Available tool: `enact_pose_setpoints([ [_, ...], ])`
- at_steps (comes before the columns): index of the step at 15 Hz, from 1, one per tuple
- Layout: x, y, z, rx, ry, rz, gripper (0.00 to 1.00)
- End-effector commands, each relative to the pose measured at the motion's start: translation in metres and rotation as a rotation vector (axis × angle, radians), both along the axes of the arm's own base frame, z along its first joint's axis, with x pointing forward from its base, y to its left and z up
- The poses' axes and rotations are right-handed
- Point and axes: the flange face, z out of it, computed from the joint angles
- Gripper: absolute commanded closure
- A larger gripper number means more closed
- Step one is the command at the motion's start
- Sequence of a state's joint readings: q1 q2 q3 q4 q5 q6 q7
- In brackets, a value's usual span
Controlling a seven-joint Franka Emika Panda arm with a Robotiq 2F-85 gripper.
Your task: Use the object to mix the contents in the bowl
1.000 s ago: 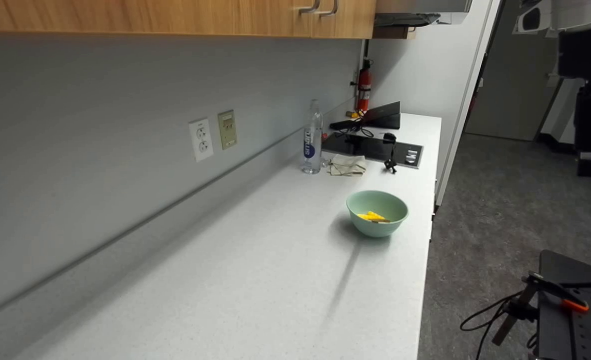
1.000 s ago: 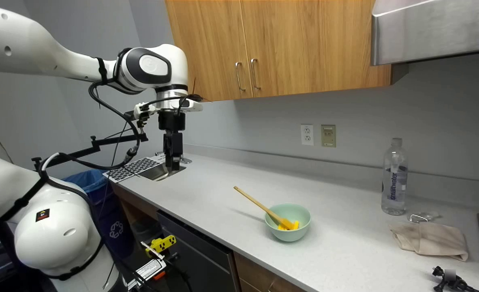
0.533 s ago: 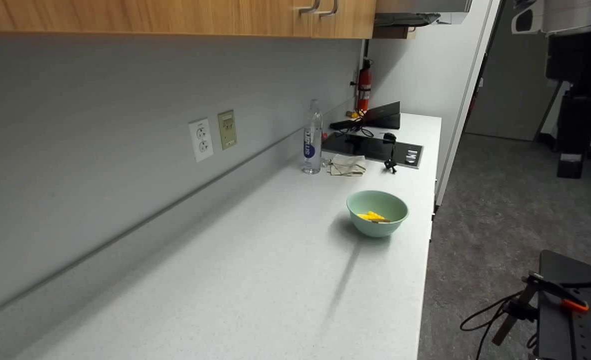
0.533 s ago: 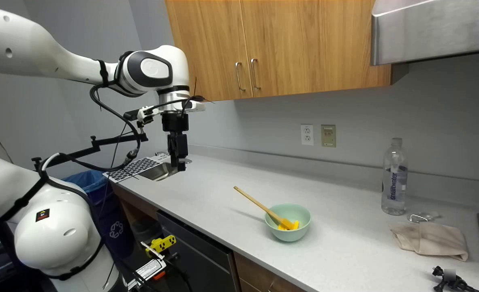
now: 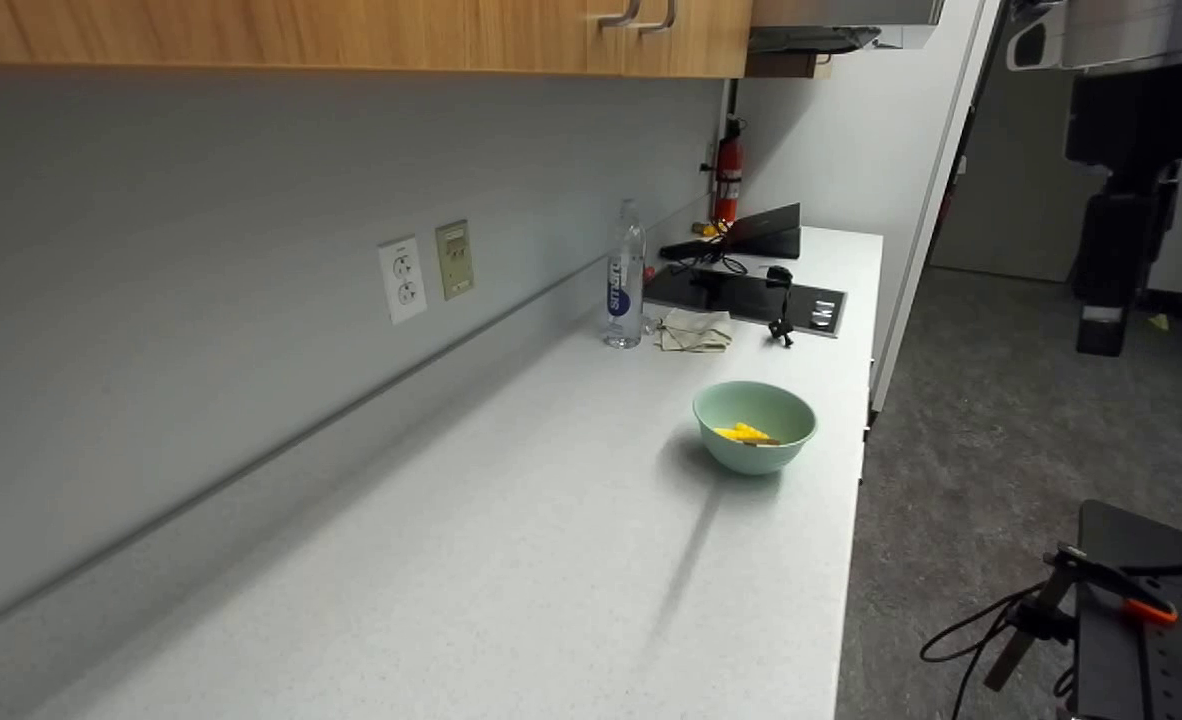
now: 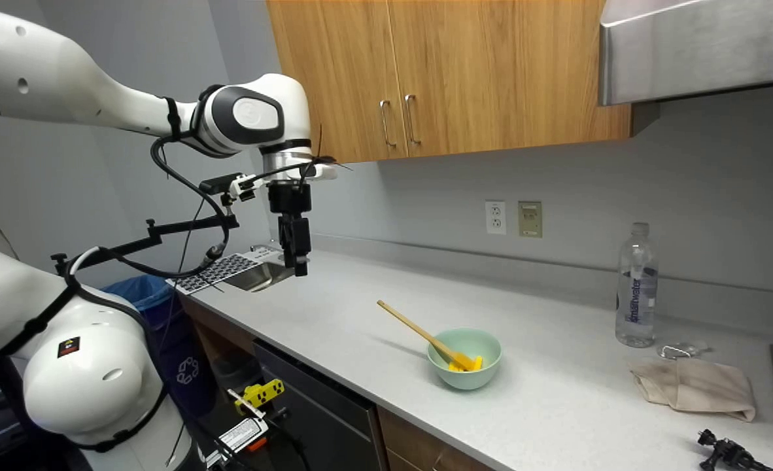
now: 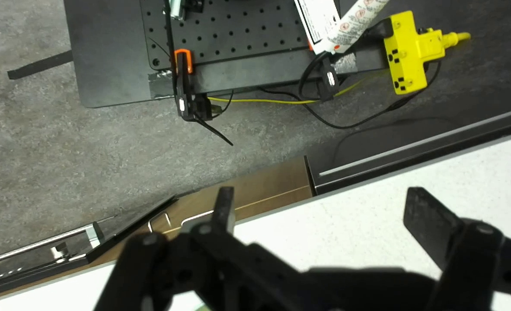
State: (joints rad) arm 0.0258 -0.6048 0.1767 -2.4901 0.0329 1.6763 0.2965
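Smoothly round, pale mint-green bowl (image 6: 466, 381)

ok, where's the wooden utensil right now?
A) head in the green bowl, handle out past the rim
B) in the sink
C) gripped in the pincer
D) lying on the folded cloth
A: in an exterior view the wooden utensil has its head in the green bowl by the yellow pieces, its handle slanting out past the rim; the wrist view shows the pincer open with nothing in it.
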Motion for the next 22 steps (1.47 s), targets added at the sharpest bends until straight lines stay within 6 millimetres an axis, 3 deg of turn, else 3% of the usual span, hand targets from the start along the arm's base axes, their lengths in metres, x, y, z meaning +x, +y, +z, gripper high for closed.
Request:
enact_pose_setpoints([
  [1,0.025,-0.007,-0.009,0.079,-0.035,-0.111,0.0],
  [7,0.068,-0.024,-0.028,0.2,-0.084,-0.292,0.0],
  [10,0.067,-0.013,-0.025,0.169,-0.142,-0.209,0.0],
  [11,0.066,-0.021,-0.032,0.173,-0.111,-0.241,0.0],
  [16,0.066,-0.013,-0.03,0.169,-0.121,-0.222,0.0],
  [22,0.082,-0.04,-0.039,0.135,-0.164,-0.05,0.0],
])
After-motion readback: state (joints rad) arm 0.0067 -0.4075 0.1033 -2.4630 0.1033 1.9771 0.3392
